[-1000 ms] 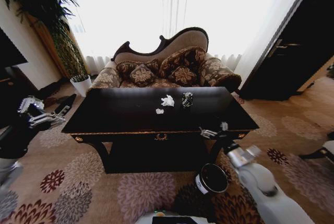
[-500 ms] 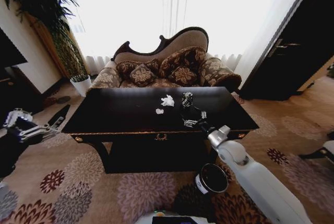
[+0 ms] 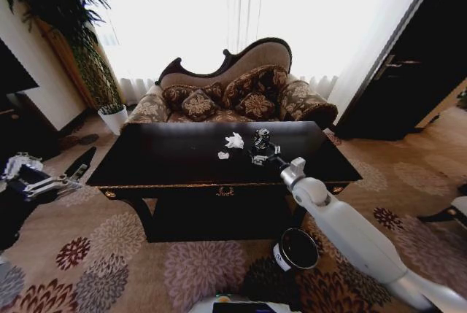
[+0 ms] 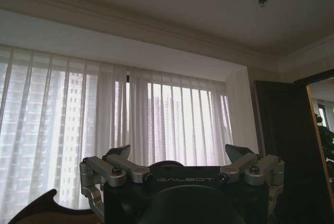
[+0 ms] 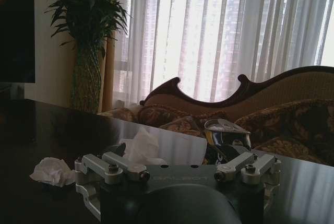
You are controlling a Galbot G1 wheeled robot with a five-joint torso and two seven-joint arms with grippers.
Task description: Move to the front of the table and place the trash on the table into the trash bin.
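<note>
Glossy black table [image 3: 182, 163] before sofa [image 3: 241, 90], curtained window behind. Right gripper [image 3: 261, 157], jaws spread wide, just short of shiny wrapper [image 3: 262, 138]. "GALBOT" read on mount.

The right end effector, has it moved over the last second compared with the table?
Yes. The right end effector has moved from the glossy black wooden table's front edge inward over the top, and is now beside the dark shiny wrapper lump.

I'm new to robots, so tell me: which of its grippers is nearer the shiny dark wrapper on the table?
The right gripper, open over the table, right beside the shiny dark wrapper. The left gripper hangs open off the table's left end, far away.
</note>
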